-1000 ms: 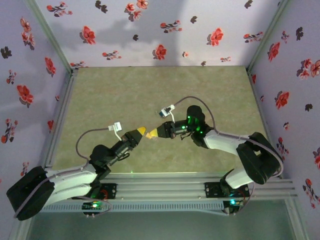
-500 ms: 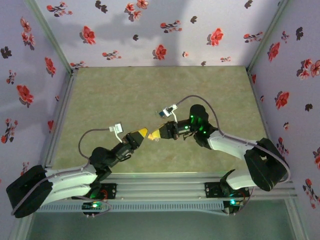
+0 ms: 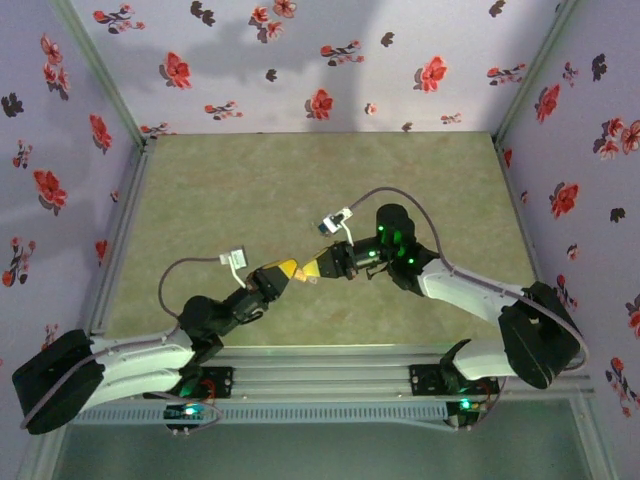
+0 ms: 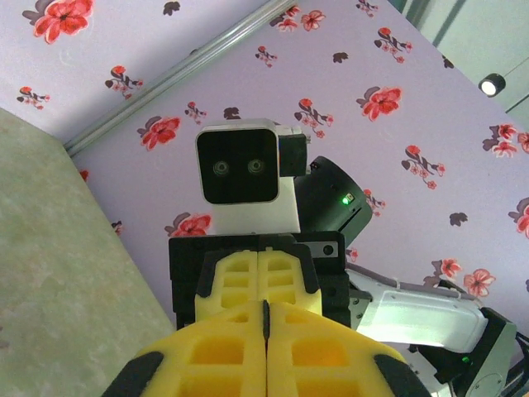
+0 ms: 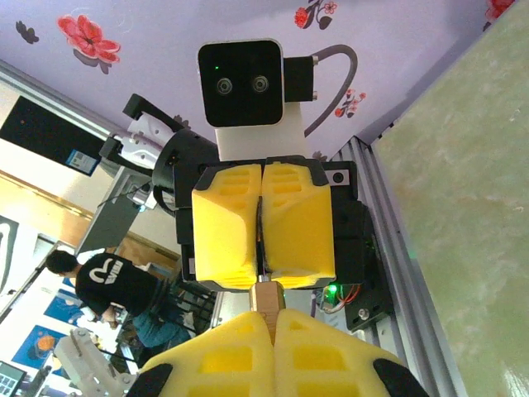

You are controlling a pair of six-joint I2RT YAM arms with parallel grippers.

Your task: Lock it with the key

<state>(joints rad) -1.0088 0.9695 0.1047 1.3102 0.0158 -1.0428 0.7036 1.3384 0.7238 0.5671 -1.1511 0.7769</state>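
Facing my tools tip to tip over middle of bench (image 3: 250, 190). My right tool (image 3: 313, 268) clamped tight, small brass piece (image 5: 264, 296) poking out of its tip seam; key or lock part, cannot tell. My left tool (image 3: 289, 268) closed on a thin metal shaft, tip meeting far end of brass piece.

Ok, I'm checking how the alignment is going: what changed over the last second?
The left gripper slid slightly right and nearer the arm bases; the right gripper followed, its elbow swinging outward. Their tips stayed nearly touching, both pairs of fingers shut; nothing taken or released.
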